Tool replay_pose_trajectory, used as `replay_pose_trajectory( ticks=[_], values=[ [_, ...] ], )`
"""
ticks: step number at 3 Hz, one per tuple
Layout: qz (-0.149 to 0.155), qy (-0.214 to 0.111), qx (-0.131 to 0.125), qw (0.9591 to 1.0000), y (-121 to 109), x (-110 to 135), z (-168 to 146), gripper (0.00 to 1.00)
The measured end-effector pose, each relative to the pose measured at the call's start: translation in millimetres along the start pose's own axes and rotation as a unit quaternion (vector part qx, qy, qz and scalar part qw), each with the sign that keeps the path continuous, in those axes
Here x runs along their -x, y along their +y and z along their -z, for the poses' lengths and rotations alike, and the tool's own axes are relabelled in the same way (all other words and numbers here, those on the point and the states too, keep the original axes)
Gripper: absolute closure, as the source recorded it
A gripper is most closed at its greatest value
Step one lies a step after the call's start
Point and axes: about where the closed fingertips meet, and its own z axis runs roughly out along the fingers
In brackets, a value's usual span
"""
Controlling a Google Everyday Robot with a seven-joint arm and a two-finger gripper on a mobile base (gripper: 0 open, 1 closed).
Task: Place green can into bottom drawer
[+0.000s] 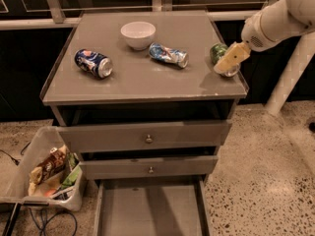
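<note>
The green can lies on its side near the right edge of the grey cabinet top. My gripper with its pale yellow tip comes in from the upper right and sits over the can's near end, covering part of it. The bottom drawer is pulled out at floor level, a wide flat grey tray with nothing in it.
A white bowl, a dark blue can and a light blue-and-silver dented can lie on the top. Two upper drawers with round knobs stand slightly out. A white bin of snacks stands at the lower left. A white post stands on the right.
</note>
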Motion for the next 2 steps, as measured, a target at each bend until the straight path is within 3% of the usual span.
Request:
replay_pose_trajectory(
  ticks=[1,2],
  values=[
    [-0.041,0.008,0.006,0.9991,-5.5,-7.9,-27.2,0.0],
    [-0.092,0.01,0.027,0.9953,-3.4,-10.3,-53.0,0.0]
  ],
)
